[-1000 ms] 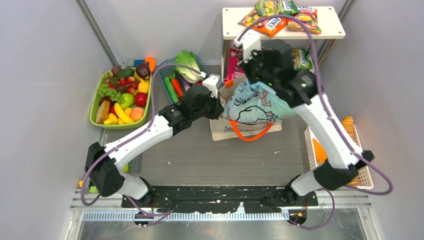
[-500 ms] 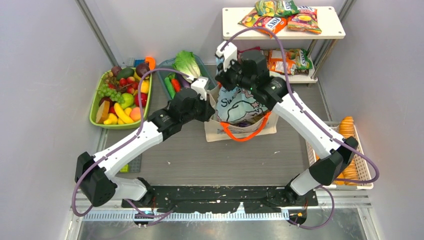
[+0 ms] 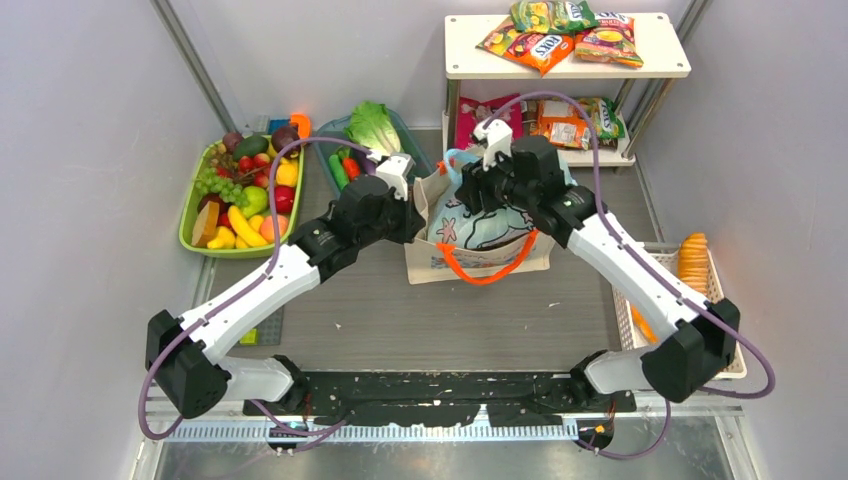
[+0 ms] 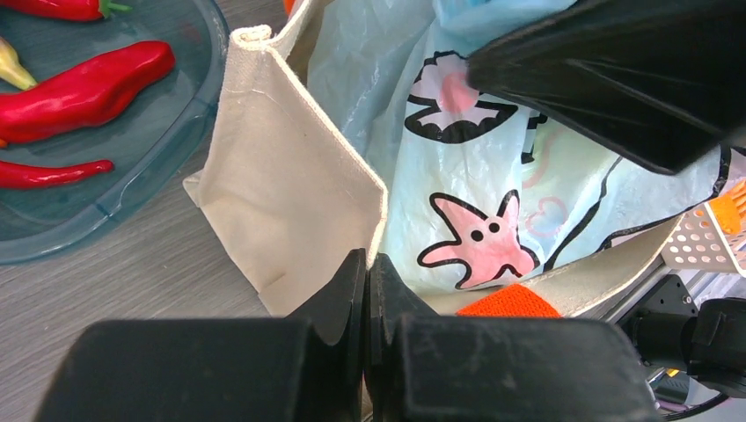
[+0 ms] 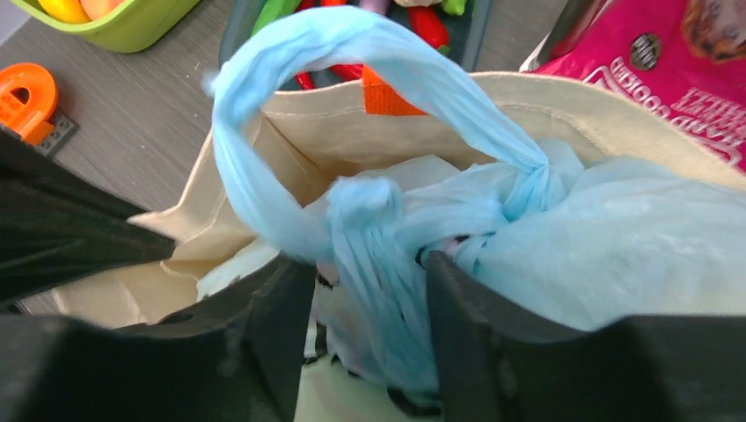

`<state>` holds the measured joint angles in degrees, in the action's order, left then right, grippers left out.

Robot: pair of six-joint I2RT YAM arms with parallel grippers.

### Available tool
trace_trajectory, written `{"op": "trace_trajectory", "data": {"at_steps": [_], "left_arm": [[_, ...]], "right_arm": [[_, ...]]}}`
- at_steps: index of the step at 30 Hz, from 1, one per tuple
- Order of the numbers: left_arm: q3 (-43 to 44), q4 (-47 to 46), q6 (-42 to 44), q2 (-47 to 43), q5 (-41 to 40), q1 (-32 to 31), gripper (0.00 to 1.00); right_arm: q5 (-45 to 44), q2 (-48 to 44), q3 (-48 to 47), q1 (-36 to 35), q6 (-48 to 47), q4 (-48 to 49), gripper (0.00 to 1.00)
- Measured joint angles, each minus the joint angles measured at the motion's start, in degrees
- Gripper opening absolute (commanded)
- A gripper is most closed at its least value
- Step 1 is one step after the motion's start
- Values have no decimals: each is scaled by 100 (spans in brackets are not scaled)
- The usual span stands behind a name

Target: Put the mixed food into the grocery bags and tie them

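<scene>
A beige canvas tote with orange handles stands mid-table. A light-blue plastic bag printed with a pink starfish sits inside it. My left gripper is shut on the tote's side edge, at the tote's left. Over the bag's top, my right gripper is open, straddling a twisted strand below the knotted blue loop. Snack packets lie on the white shelf, and a pale-green cabbage lies in the teal tray.
A green tray of toy fruit sits at the left. The teal tray beside the tote holds red peppers. A pink packet stands behind the tote. At the right, a white mesh basket holds tan bread loaves.
The right gripper carried the blue bag left and down into the tote, then opened its jaws off the bag's top. My left gripper kept its hold on the tote, which shifted slightly left.
</scene>
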<state>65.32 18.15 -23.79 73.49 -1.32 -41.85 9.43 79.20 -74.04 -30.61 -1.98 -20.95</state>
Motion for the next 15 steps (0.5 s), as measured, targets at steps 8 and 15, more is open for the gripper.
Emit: {"op": "trace_trajectory", "data": {"at_steps": [8,15], "left_arm": [[0,17,-24,0,138,4,0],[0,24,-20,0,144,9,0]], "right_arm": [[-385,-896,-382,46,249,-514,82],[-1224,-1812,-498,778,691,-949,77]]}}
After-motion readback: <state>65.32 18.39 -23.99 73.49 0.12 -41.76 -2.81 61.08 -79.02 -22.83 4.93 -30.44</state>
